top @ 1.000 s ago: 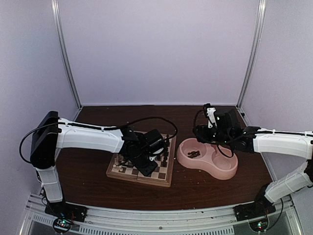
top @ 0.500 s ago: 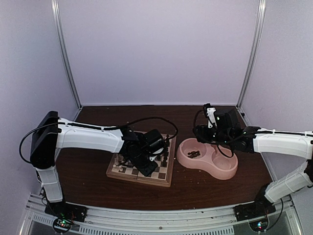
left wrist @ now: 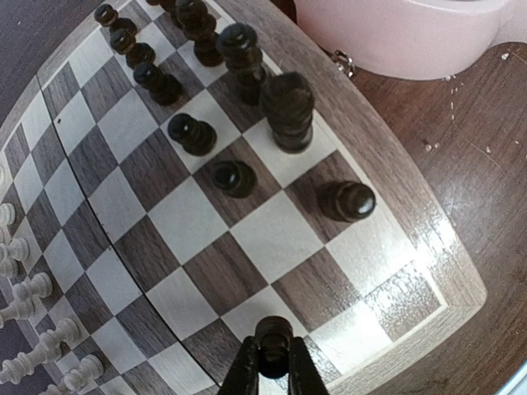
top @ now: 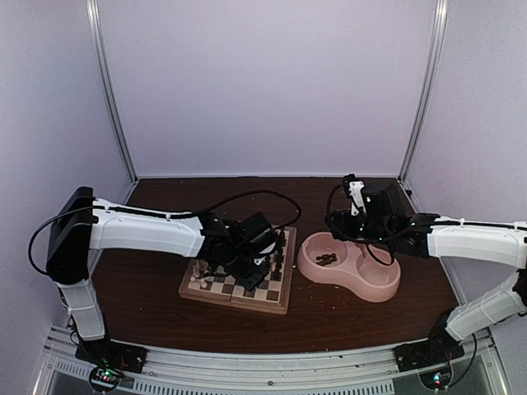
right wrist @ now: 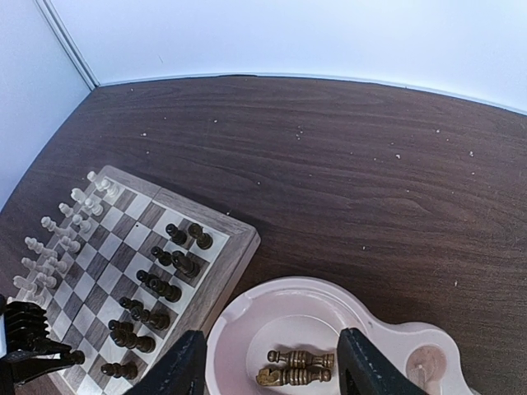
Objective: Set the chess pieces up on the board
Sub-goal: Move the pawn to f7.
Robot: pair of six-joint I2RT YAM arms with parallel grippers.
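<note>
The board lies under my left gripper, which is shut on the head of a dark brown chess piece over a light square near the board's corner. Whether that piece touches the board I cannot tell. More dark chess pieces stand in two rows along one side, and cream pieces along the opposite side. My right gripper hangs open above the pink double bowl, where two dark pieces lie on their sides. From above, the left gripper is over the board.
The pink double bowl sits just right of the board on the dark wooden table. Pale walls and two metal posts close in the back and sides. A cable loops above the left wrist.
My left gripper's jaws have closed on the dark piece, and the left wrist has shifted slightly over the board. The right arm has stayed still.
</note>
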